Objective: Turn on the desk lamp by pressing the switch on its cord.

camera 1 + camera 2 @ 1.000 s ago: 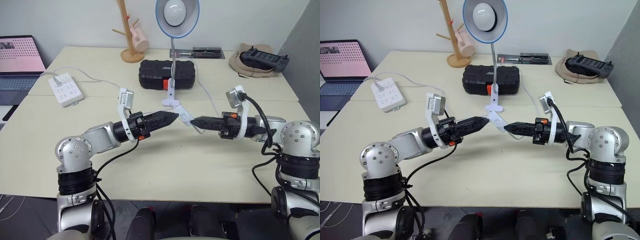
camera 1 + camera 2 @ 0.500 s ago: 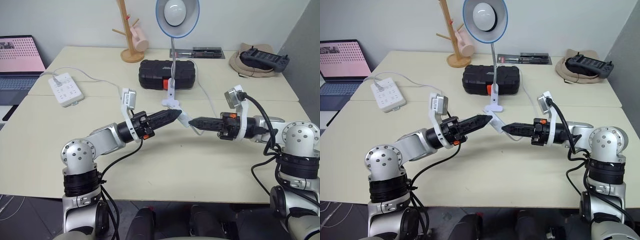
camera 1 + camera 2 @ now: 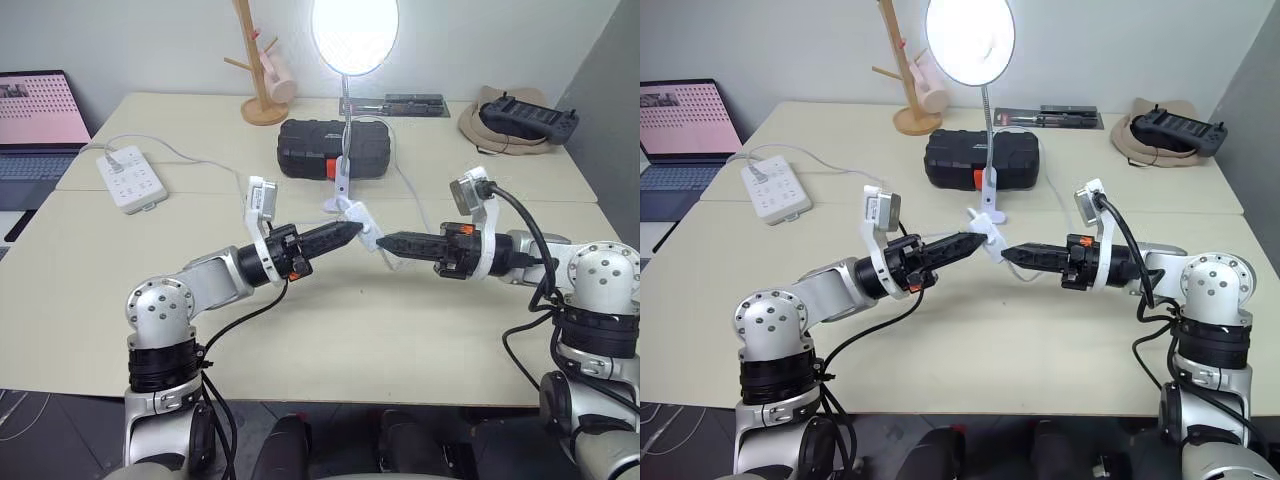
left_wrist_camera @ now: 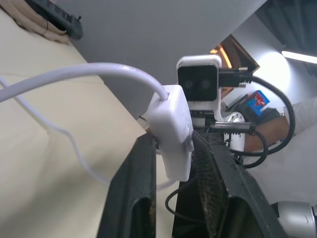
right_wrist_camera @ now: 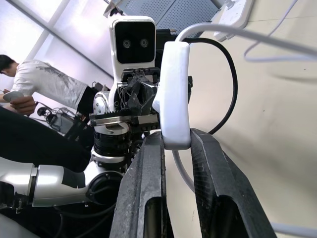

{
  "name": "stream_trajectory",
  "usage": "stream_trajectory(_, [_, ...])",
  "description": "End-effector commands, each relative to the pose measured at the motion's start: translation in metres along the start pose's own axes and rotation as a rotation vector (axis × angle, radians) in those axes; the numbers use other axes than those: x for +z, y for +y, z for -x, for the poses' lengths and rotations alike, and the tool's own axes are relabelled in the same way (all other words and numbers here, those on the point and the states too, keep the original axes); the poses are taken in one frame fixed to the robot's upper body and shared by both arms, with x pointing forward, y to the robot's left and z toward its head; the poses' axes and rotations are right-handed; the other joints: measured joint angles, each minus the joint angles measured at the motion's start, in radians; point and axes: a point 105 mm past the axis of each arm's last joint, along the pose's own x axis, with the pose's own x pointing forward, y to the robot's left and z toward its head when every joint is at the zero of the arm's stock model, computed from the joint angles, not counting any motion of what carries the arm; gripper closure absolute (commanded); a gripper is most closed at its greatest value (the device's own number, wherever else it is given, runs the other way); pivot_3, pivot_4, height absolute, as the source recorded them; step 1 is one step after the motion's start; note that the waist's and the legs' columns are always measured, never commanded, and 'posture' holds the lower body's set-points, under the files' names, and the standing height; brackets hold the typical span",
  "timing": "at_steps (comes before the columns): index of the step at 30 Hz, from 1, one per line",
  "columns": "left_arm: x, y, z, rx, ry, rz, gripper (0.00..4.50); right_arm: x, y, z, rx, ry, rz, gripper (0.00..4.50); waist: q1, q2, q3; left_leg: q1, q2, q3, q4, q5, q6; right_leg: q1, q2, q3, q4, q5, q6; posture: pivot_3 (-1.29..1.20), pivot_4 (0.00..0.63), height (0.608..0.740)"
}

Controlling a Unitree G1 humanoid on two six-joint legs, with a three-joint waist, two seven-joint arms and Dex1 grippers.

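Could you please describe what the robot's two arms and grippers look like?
Both arms are silver-grey metal with round jointed housings and black ribbed collars. Each of the left gripper and right gripper has tapered black jaws, orange accents, and a white bracket carrying a small camera. Black cables loop along both arms.

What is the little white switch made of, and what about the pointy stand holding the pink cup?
The switch looks like smooth, glossy white plastic, with rounded moulded edges. The stand looks like light varnished wood, judging by its tan colour and pegs. The cup could be ceramic or plastic; I cannot tell.

Both eye views look down from the head over the table (image 3: pixel 120 300). Each wrist view looks along its fingers, close on the switch (image 4: pixel 173 131), facing the other arm.
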Motion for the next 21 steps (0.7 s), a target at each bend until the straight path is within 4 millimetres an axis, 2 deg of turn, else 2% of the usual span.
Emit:
stream_trajectory(1, [0.001, -0.006, -0.001, -0.024, 0.007, -0.022, 3.97, 0.008, 0.011, 0.001, 0.033, -0.02, 0.041, 4.13, 0.0, 0.0, 0.0, 0.0, 0.0, 0.0, 0.0, 0.0, 0.0, 0.0, 0.0, 0.0, 0.0, 0.0, 0.0, 0.0, 0.15, 0.74])
stream_trajectory(13, [-0.001, -0.001, 0.001, 0.017, 0.034, -0.056, 3.98, 0.008, 0.01, 0.001, 0.026, -0.02, 0.046, 4.13, 0.0, 0.0, 0.0, 0.0, 0.0, 0.0, 0.0, 0.0, 0.0, 0.0, 0.0, 0.0, 0.0, 0.0, 0.0, 0.0, 0.15, 0.74])
stream_trajectory(15, [-0.001, -0.005, 0.004, -0.018, 0.041, -0.056, 3.28, 0.009, 0.009, 0.001, 0.02, -0.021, 0.05, 4.13, 0.0, 0.0, 0.0, 0.0, 0.0, 0.001, 0.0, 0.0, 0.0, 0.0, 0.0, 0.0, 0.0, 0.0, 0.0, 0.0, 0.15, 0.74])
stream_trajectory(21, [-0.001, -0.006, 0.009, -0.022, 0.068, -0.068, 2.19, 0.011, 0.008, 0.0, 0.02, -0.025, 0.058, 4.13, 0.0, 0.0, 0.0, 0.0, 0.0, 0.001, -0.001, 0.0, 0.0, 0.0, 0.0, 0.0, -0.001, 0.0, 0.0, 0.0, 0.15, 0.74])
